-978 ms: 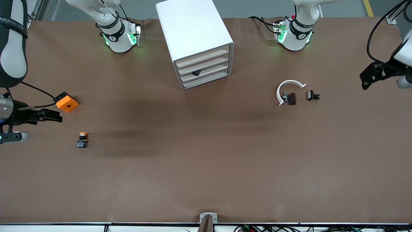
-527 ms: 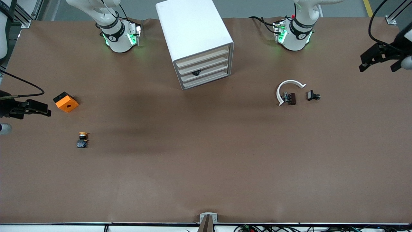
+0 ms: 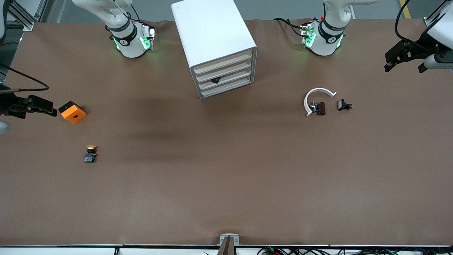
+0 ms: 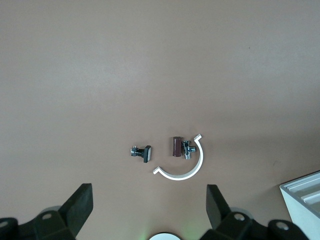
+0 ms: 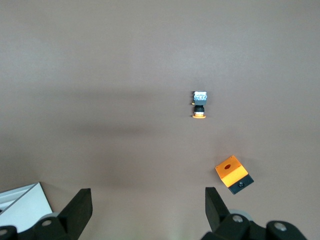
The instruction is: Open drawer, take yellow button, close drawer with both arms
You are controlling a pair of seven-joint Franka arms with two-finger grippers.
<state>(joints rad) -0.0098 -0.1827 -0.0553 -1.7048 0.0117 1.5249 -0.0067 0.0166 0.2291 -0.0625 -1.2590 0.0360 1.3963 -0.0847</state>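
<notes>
The white cabinet (image 3: 216, 46) stood at 12 o'clock on the surface (image 3: 226, 184). All four of its drawers (image 3: 224, 76) looked shut, and a small dark thing (image 3: 216, 80) showed on the front of one of them. The button (image 3: 90, 153), with its yellow cap, lay out on the surface at about 8 o'clock from the cabinet, toward the right arm's end. An orange box (image 3: 72, 112) sat near it, at its 11 o'clock.

The right gripper (image 3: 49, 108) hung over the edge of the surface just beside the orange box, its fingers (image 5: 80, 205) wide apart with nothing between them. The left gripper (image 3: 403, 65) hung over the surface's other end, also wide apart and holding nothing. A white ring (image 3: 316, 97) and two small parts lay there.

So the button was out and the drawers were shut, as the task wants. This could be the end of the job. It could also be a time when another button was hidden in a drawer. The pictures did not settle which.
</notes>
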